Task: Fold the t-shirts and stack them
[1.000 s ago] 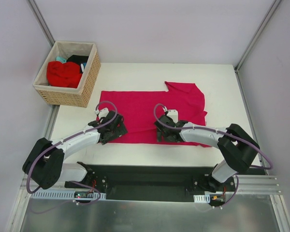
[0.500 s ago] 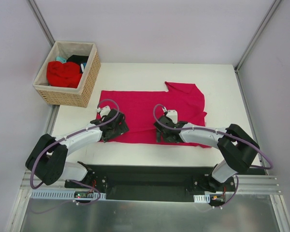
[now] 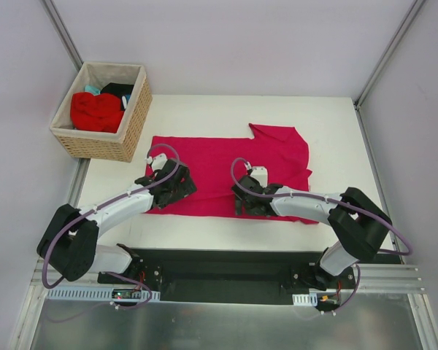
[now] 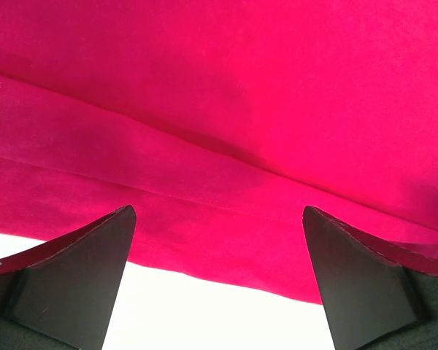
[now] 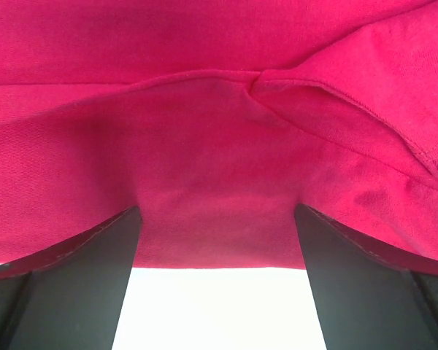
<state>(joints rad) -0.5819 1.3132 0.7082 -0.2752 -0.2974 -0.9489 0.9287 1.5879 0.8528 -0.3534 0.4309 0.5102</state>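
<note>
Left hand: fingers spread wide apart, nothing clasped between them, set low over the near left part of the crimson-pink t-shirt; the shirt's near edge is seen crossing the gap between the fingers, with a strip of white tabletop below it and a shallow crease running across the cloth above. Whether the tips touch the cloth cannot be told. Right hand: fingers likewise held wide apart and clasping nothing, placed at the near edge of the same shirt further right; the cloth is seen lying flat between them, and a folded, stitched hem is laid over the shirt at the upper right of that view. From the top view, the left hand and right hand are found side by side along the shirt's near edge, well apart from one another. Crimson-pink t-shirt: spread flat as a broad rectangle across the middle of the tabletop, with one portion projecting toward the far right. Woven wicker basket: stood at the far left corner, just beside the shirt's far left corner. Contents of basket: a crumpled brighter red t-shirt, a black t-shirt behind it, and glimpses of a teal t-shirt, all heaped unfolded.
</note>
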